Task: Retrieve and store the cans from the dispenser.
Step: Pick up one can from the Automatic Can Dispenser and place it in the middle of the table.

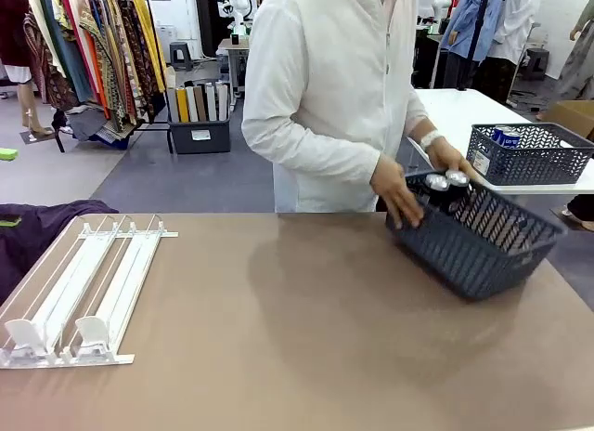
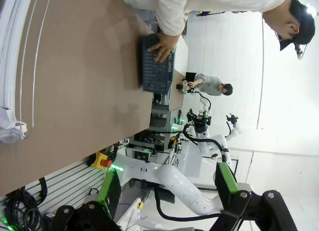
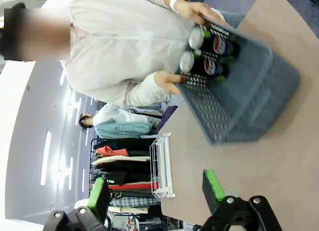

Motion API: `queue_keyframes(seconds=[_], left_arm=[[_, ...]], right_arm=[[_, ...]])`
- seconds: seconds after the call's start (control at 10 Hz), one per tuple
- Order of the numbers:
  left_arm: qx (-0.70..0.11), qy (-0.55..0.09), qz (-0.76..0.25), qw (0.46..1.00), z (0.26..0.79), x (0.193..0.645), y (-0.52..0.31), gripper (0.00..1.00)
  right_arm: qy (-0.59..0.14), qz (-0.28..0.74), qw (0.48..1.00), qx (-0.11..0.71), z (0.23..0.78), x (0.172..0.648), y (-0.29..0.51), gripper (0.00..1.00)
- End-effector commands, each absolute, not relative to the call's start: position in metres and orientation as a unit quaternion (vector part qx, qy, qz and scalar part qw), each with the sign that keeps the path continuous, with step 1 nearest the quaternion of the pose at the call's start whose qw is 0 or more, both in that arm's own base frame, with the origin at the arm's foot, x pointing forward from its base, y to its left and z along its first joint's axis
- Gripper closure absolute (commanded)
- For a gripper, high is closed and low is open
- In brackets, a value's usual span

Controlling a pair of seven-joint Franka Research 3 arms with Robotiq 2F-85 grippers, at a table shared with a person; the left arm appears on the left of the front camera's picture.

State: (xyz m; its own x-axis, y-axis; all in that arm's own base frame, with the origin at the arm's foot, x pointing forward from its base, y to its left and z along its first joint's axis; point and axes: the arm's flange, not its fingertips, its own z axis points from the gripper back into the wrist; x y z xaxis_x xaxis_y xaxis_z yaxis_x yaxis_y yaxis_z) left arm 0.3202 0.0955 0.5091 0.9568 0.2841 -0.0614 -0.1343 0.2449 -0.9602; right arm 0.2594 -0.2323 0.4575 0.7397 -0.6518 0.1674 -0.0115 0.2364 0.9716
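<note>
The white dispenser (image 1: 83, 292) lies at the table's left with no cans in its lanes; it also appears as the dispenser (image 3: 162, 166) and the dispenser (image 2: 10, 66). A person at the far side tilts a dark grey basket (image 1: 473, 254) with both hands. In it lie black Pepsi cans (image 3: 214, 47) with silver tops, seen as the cans (image 1: 447, 180) in the front view. My left gripper (image 2: 167, 191) is open and holds nothing, far from the basket (image 2: 154, 74). My right gripper (image 3: 154, 193) is open too, well short of the basket (image 3: 239, 116).
A second grey basket (image 1: 529, 157) with blue cans (image 1: 506, 136) stands on a white table at the back right. A dark purple cloth (image 1: 37, 227) lies at the table's far left edge. Bare brown tabletop (image 1: 278, 329) spreads between dispenser and basket.
</note>
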Motion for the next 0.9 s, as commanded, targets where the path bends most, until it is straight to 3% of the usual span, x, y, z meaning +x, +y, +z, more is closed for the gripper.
queue_keyframes(seconds=[0.0,0.8], left_arm=[[-0.602,-0.058,0.132,0.786,0.5107,0.3179,0.0968,0.00],[-0.602,-0.058,0.132,0.786,0.5107,0.3179,0.0968,0.00]], right_arm=[[-0.297,-0.216,0.723,0.585,0.4607,0.2625,-0.2311,0.00],[-0.297,-0.216,0.723,0.585,0.4607,0.2625,-0.2311,0.00]])
